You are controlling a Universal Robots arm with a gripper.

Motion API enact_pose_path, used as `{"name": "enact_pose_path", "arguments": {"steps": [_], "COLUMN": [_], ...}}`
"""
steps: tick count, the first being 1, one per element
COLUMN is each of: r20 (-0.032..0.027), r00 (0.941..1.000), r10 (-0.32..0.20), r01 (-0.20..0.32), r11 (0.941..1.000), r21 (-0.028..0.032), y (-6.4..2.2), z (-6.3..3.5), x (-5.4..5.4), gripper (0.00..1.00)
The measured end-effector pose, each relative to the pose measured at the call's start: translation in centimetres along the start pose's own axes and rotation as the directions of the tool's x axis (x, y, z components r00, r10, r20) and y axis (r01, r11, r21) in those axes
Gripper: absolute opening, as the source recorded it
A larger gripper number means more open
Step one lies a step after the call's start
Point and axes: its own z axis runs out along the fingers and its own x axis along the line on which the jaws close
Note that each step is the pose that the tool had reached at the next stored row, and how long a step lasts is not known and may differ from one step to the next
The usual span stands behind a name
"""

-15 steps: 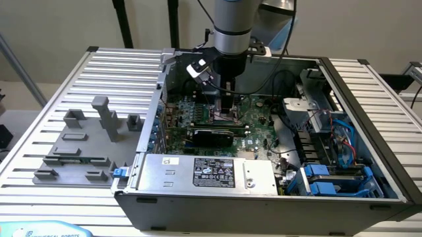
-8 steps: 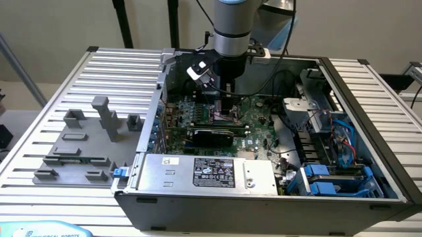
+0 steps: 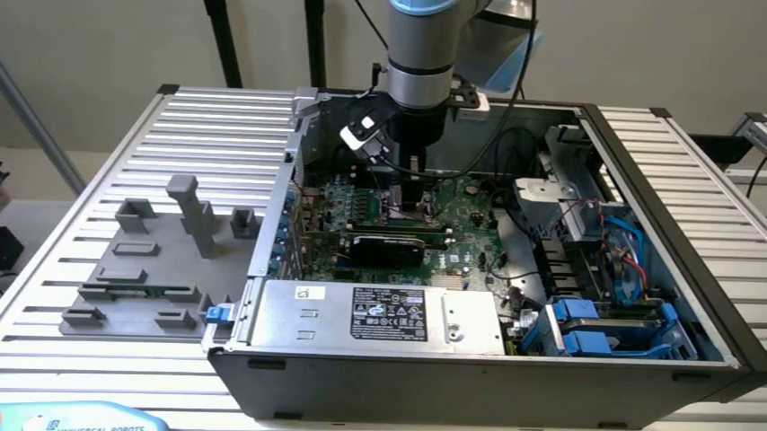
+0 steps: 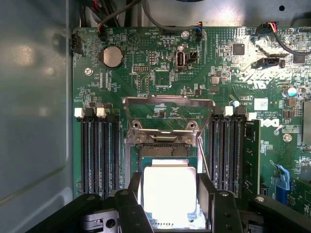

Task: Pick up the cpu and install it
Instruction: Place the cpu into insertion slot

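You're at the install step: your gripper [image 4: 170,184] pinches the cpu [image 4: 170,196] by its two side edges just over the open socket [image 4: 165,149] on the motherboard [image 4: 146,73], and seating it looks to call for a square, level, gentle descent.

Silver-white cpu [image 4: 169,191]; green motherboard [image 4: 160,77]; black fingers [image 4: 134,188]; dark grey case [image 3: 480,382].

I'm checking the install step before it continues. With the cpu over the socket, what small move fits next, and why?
Probably a slow, straight descent: the fingers hold the cpu squarely over the open socket, and its metal frame stands lifted clear, so nothing visible blocks seating.
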Motion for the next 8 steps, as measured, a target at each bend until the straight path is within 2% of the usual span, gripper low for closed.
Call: {"name": "enact_pose_path", "arguments": {"steps": [8], "r20": [-0.0002], "r00": [1.0000], "r10": [0.000], "r01": [0.000], "r11": [1.0000], "r21": [-0.0001], "y": [0.17], "z": [1.16], "x": [0.1], "gripper": [0.55]}}
